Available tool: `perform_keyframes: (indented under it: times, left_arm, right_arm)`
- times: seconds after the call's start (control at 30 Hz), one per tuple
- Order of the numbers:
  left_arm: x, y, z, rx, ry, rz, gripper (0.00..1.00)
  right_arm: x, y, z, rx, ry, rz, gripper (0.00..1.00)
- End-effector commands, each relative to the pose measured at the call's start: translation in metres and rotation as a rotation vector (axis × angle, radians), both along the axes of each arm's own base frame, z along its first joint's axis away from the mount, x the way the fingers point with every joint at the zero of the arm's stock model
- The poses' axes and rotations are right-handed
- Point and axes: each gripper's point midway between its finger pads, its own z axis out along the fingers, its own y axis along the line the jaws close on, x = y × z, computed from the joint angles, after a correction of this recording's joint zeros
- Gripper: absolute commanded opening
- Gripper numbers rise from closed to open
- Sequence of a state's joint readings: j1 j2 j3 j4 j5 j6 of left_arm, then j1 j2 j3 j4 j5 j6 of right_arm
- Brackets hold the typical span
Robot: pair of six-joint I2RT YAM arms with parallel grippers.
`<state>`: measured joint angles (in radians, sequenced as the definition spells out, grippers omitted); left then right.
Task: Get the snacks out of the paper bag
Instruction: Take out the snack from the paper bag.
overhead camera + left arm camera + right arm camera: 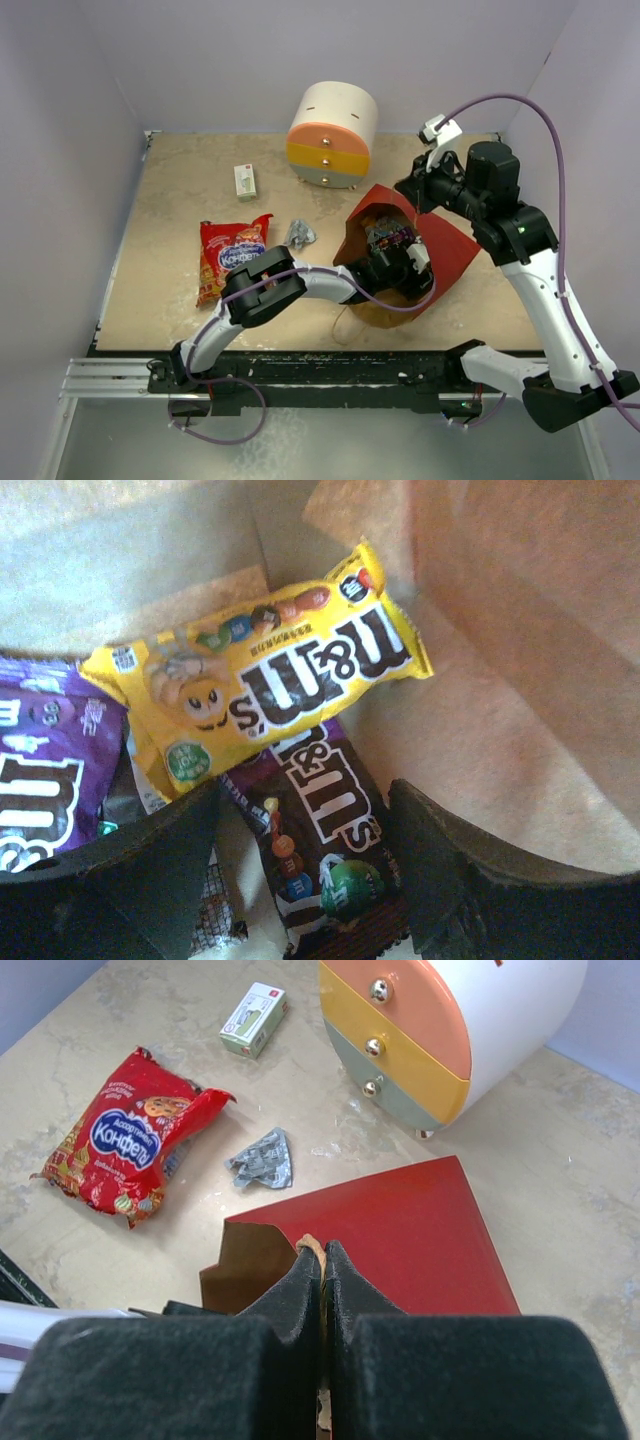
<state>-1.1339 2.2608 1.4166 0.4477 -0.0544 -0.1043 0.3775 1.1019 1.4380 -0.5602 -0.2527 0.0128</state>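
The red paper bag (pixel 450 250) lies tilted on the table, its brown inside (pixel 250 1260) showing. My right gripper (pixel 322 1256) is shut on the bag's twisted paper handle, holding the mouth up. My left gripper (pixel 305 825) is inside the bag, open, its fingers (pixel 150 865) either side of a dark brown candy pack (pixel 320 840). A yellow candy pack (pixel 260 670) lies just beyond, and a purple pack (pixel 45 780) to the left. Out on the table lie the red chip bag (pixel 232 255) and a silver wrapper (pixel 299 234).
A round white-orange-yellow drawer unit (pixel 332 135) stands at the back, close behind the bag. A small white-green box (pixel 245 181) lies to the back left. The left arm (pixel 300 285) reaches across the table's front into the bag's mouth.
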Motion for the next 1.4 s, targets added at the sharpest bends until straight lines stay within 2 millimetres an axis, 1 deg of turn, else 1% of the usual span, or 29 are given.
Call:
perform_keyframes:
  times: [0.0,0.1,0.2,0.27,0.43,0.67,0.73,0.87,0.9,1.17,1.27,1.37]
  left_arm:
    - [0.013,0.005,0.000,0.050,-0.019,0.066,0.70]
    - [0.011,0.011,-0.011,0.084,0.003,0.076,0.68]
    - [0.009,0.014,-0.012,0.098,0.018,0.078,0.59]
    - [0.007,0.016,-0.010,0.102,0.023,0.076,0.52]
    - [0.006,0.022,0.007,0.103,0.021,0.078,0.39]
    - [-0.005,0.031,0.031,0.088,0.041,0.057,0.29]
    - [-0.009,0.036,0.042,0.074,0.046,0.055,0.28]
    - [-0.019,0.049,0.055,0.071,0.066,0.052,0.26]
    - [-0.022,0.053,0.057,0.072,0.075,0.049,0.26]
    - [-0.055,0.068,0.084,0.060,0.172,-0.039,0.24]
    - [-0.069,0.074,0.097,0.061,0.203,-0.075,0.23]
    - [-0.082,0.087,0.114,0.056,0.209,-0.097,0.23]
  right_arm:
    - [-0.007,0.000,0.027,0.017,-0.081,0.023,0.00]
    - [-0.008,-0.001,0.028,0.015,-0.089,0.024,0.00]
    - [-0.008,-0.002,0.030,0.011,-0.100,0.022,0.00]
    - [-0.008,-0.003,0.031,0.005,-0.108,0.020,0.00]
    - [-0.008,-0.008,0.029,-0.014,-0.120,0.004,0.00]
    - [-0.009,-0.017,0.029,-0.024,-0.140,-0.040,0.00]
    - [-0.010,-0.019,0.030,-0.026,-0.149,-0.050,0.00]
    - [-0.008,-0.024,0.028,-0.029,-0.160,-0.077,0.00]
    - [-0.008,-0.025,0.024,-0.033,-0.157,-0.080,0.00]
    - [-0.005,-0.028,0.014,-0.052,-0.176,-0.099,0.00]
    - [0.001,-0.029,0.018,-0.053,-0.186,-0.115,0.00]
    - [0.009,-0.033,0.023,-0.062,-0.202,-0.145,0.00]
